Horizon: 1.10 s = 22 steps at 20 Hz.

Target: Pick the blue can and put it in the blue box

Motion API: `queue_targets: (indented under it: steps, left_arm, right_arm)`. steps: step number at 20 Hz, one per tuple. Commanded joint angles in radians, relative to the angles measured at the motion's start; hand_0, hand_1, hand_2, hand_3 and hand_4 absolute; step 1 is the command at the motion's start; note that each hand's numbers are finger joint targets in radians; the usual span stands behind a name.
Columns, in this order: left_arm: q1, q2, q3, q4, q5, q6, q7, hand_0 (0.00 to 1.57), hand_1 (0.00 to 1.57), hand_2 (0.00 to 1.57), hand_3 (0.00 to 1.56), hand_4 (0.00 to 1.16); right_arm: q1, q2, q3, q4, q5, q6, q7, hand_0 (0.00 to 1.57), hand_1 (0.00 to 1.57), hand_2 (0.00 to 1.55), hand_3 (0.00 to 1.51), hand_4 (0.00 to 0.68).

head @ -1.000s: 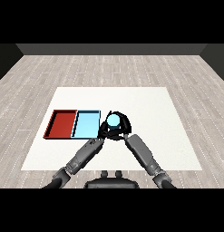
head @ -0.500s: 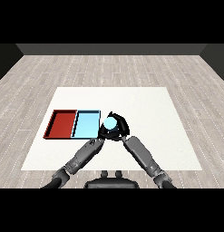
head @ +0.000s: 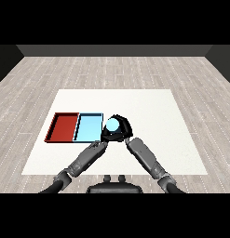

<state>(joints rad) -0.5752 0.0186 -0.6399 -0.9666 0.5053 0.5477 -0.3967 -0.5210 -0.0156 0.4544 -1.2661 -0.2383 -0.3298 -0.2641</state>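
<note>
A white table [head: 149, 111] filled the middle of the frame, set on a pale plank floor [head: 111, 69] that ran to the upper edge of the scene. On the table's left half, the red tray [head: 63, 126] and the light blue tray [head: 88, 126] lay side by side, touching along one long wall, the red one nearer the left of the frame.

Two grey forearms came in from the lower corners and met near the centre. The right hand [head: 122, 131] sat just right of the light blue tray, its black fingers curled round the blue can [head: 111, 124] (only the can's pale, rounded top showed between them). The can was at the tray's right edge, a little below the centre of the frame; whether it was over the tray's wall or only beside it could not be told from this view.

The left hand [head: 95, 146] lay at the light blue tray's near right corner, up against the can beside the right hand, at the end of its forearm, and was too small and dark to tell whether its fingers were straight or curled.
</note>
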Motion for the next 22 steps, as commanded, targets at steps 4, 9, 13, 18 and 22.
queue_targets:
  steps: [4, 9, 13, 18, 22]
  left_arm:
    - [-0.043, -0.017, 0.031, 0.001, -0.054, 0.069, 0.106, 1.57, 1.57, 1.55, 1.46, 1.13]
    - [-0.062, -0.017, 0.01, 0.087, 0.011, 0.068, 0.009, 1.57, 1.57, 1.56, 1.47, 1.14]
    - [-0.047, -0.017, 0.004, -0.046, -0.074, 0.165, 0.117, 1.57, 1.57, 1.55, 1.46, 1.14]
    - [-0.022, -0.018, 0.035, 0.012, -0.08, 0.101, 0.049, 1.57, 1.57, 1.56, 1.47, 1.14]
    - [-0.075, -0.018, 0.038, 0.061, -0.032, 0.096, 0.039, 1.57, 1.57, 1.57, 1.48, 1.14]
  right_arm:
    - [-0.033, 0.015, 0.029, 0.031, -0.053, -0.028, -0.018, 1.42, 1.42, 1.45, 1.37, 0.527]
    - [0.012, 0.014, 0.064, 0.011, -0.041, -0.055, -0.03, 1.43, 1.43, 1.46, 1.38, 0.528]
    - [0.033, 0.009, 0.013, -0.052, -0.01, -0.027, 0.031, 1.1, 1.1, 1.19, 1.03, 0.4]
    - [0.008, 0.015, 0.014, -0.001, 0.06, -0.044, 0.039, 0.0, 0.0, 0.0, 0.0, 0.0]
    - [0.011, -0.031, -0.04, 0.005, 0.049, 0.061, 0.044, 0.0, 0.0, 0.0, 0.0, 0.0]
